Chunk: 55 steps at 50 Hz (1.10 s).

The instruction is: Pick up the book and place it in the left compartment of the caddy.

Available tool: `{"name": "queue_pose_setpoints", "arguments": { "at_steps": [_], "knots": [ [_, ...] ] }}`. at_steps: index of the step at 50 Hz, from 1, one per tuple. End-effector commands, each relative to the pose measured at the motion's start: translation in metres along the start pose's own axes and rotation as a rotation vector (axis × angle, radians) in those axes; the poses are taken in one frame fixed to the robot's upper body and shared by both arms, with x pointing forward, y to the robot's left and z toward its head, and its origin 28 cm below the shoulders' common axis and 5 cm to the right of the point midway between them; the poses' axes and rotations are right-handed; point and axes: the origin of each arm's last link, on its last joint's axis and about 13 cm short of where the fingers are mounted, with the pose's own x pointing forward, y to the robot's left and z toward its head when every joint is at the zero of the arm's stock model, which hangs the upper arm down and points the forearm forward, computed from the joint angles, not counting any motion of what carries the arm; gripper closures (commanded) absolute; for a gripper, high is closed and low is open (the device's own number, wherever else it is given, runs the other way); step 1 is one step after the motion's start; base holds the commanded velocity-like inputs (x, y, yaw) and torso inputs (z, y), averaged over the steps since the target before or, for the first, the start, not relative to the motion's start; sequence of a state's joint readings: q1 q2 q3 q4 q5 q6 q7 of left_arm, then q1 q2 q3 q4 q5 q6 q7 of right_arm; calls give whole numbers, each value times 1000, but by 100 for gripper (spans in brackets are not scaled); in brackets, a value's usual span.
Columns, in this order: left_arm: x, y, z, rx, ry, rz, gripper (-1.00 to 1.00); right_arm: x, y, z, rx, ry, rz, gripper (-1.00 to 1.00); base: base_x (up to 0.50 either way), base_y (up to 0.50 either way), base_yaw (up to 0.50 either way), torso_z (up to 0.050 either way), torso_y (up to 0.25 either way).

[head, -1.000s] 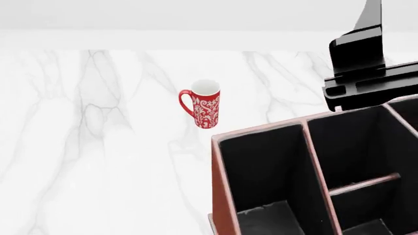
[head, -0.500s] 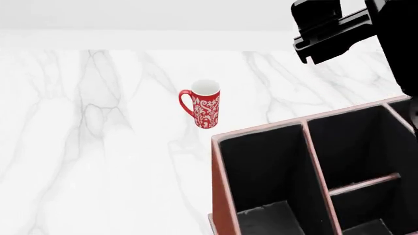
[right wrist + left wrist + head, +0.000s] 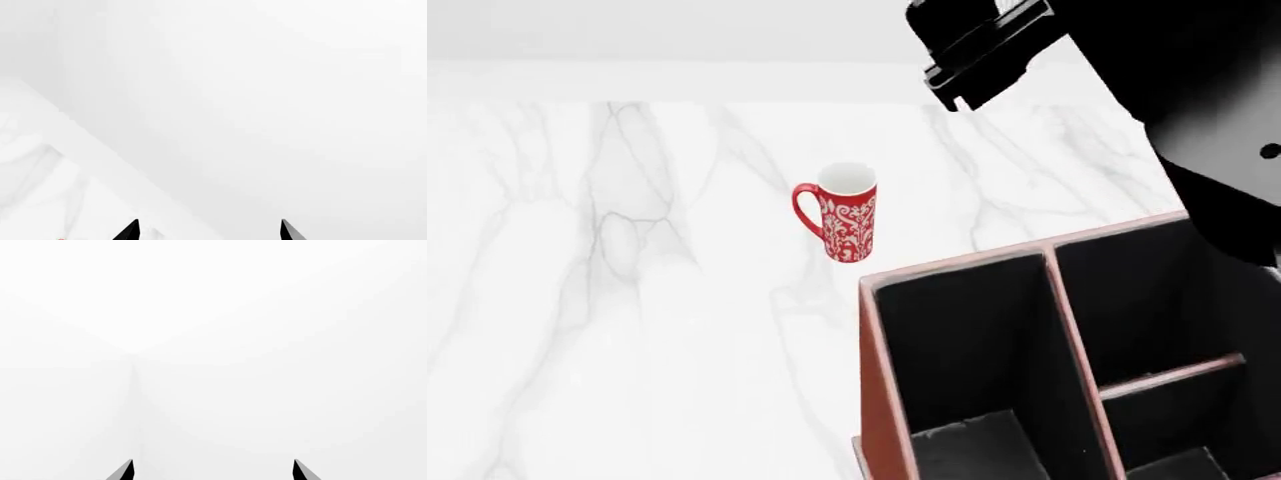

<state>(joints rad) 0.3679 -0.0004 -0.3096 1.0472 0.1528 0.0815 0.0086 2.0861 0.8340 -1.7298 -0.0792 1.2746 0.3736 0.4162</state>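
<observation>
Right end effector [image 3: 208,231] shows only two parted fingertips with nothing between them, aimed past the counter's [image 3: 627,300] far edge; its black arm [image 3: 1174,110] hangs above the caddy [image 3: 881,380]. Left end effector [image 3: 212,471] likewise spread, holding nothing. Book unseen.

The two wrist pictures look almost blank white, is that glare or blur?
Neither, likely: left wrist view faces plain white wall, with sharp black tool tips; right wrist view shows wall plus faint marble counter; head view renders mug and caddy crisply.
</observation>
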Motion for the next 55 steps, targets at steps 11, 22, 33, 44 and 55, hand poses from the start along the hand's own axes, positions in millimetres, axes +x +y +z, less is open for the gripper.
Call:
{"name": "queue_pose_setpoints", "arguments": {
  "at_steps": [11,22,33,44,55],
  "knots": [
    [1,0,0,2,1,0,-100,-16,21,-1,170,-44,570,-100,0,0,0,0,0],
    [0,-1,0,3,2,-1,-100,-32,24,4,362,111,809,-100,0,0,0,0,0],
    [0,-1,0,2,3,-1,-100,-43,27,10,515,172,948,-100,0,0,0,0,0],
    [0,0,0,5,3,2,-100,-49,36,7,530,216,1029,-100,0,0,0,0,0],
    [1,-1,0,2,1,0,-100,-54,39,-8,534,242,996,-100,0,0,0,0,0]
  ]
}}
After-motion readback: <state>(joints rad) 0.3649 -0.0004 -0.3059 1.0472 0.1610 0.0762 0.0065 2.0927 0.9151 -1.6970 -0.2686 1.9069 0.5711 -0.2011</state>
